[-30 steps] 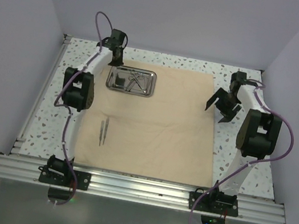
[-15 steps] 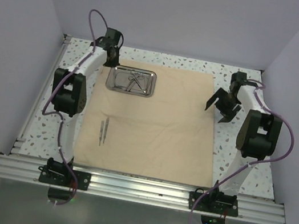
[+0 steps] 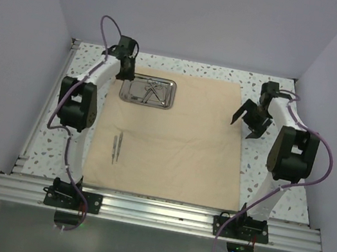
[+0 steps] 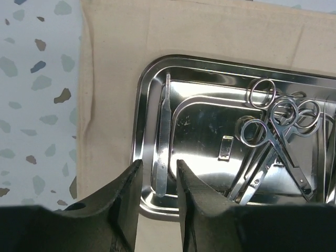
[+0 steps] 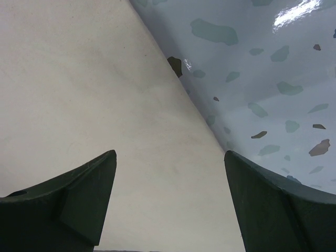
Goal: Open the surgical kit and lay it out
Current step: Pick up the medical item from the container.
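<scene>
Left gripper (image 4: 158, 173) had shifted to the steel tray (image 4: 210, 62), jaws slightly parted astride a slim instrument (image 4: 164, 131), evidently for pickup; right gripper (image 3: 246, 123) hung spread, empty, at the edge of the cloth wrap (image 3: 178, 147).

Lavender walls (image 3: 195, 13), speckled (perhaps terrazzo) tabletop (image 3: 217, 72)

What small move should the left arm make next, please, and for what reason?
Probably lower the left gripper slightly and close its fingers on the slim instrument at the left end of the steel tray. The fingers stand a little apart with that instrument's near end between them, seemingly not yet gripped. Tweezers already lie on the cloth, so this piece looks next.
</scene>
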